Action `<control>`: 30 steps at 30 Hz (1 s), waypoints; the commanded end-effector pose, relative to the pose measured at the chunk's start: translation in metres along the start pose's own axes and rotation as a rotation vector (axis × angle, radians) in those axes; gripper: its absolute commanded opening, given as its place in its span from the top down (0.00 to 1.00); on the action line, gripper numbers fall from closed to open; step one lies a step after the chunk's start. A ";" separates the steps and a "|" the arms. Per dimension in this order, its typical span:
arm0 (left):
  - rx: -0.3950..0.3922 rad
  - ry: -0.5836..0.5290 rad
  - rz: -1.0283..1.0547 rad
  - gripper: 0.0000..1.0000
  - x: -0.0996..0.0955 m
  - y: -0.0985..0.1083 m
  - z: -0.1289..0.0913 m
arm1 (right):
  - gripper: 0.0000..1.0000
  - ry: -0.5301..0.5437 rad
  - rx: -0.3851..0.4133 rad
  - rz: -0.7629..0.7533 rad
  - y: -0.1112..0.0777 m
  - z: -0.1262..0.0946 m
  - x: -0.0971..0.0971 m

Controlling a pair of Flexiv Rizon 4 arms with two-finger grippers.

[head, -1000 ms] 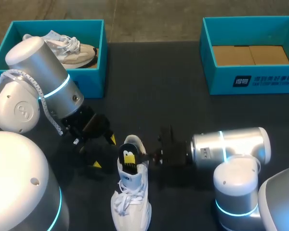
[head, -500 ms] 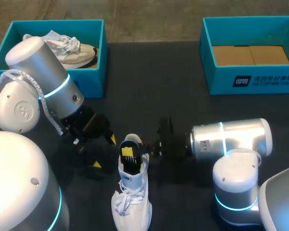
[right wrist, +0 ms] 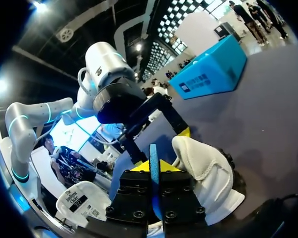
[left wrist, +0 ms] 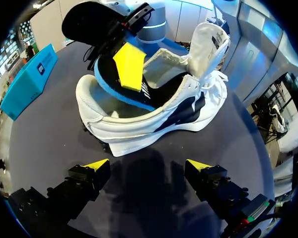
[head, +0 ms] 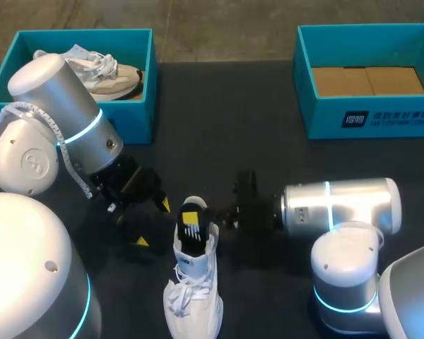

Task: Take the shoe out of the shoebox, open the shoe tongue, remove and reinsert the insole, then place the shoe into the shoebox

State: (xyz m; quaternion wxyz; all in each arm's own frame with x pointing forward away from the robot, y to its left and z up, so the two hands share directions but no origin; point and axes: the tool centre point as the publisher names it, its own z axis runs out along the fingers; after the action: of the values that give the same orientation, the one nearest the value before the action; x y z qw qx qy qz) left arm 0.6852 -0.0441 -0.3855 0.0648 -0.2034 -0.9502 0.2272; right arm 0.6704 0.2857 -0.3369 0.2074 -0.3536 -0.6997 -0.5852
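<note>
Shoe: white lace-up sneaker (head: 192, 286) at dark worktop's (head: 233, 127) front edge.
Right gripper (right wrist: 154, 165): jaws pinching blue-and-black insole (left wrist: 120, 78).
Left gripper (left wrist: 146, 166): jaws spread, beside sneaker.

I'm working over a broad, flat, matte black tabletop (head: 219, 120), and it fills nearly everything below me. Its far edge runs straight across. The light is soft and even, with faint shadows pooling on the surface.
</note>
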 end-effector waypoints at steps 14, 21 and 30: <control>-0.001 -0.002 0.001 0.00 0.001 0.000 -0.001 | 1.00 -0.012 0.055 0.128 -0.030 0.010 -0.012; -0.001 -0.002 0.001 0.00 0.001 0.000 -0.001 | 1.00 -0.035 0.089 0.140 -0.040 0.012 -0.006; -0.001 -0.002 0.001 0.00 0.001 0.000 -0.001 | 0.55 -0.053 0.031 0.044 -0.022 0.000 0.007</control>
State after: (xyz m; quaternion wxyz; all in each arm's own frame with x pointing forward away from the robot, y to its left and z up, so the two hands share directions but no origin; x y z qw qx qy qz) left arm 0.6852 -0.0441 -0.3855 0.0648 -0.2034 -0.9502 0.2272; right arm 0.6542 0.2900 -0.3512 0.2153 -0.3830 -0.7070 -0.5542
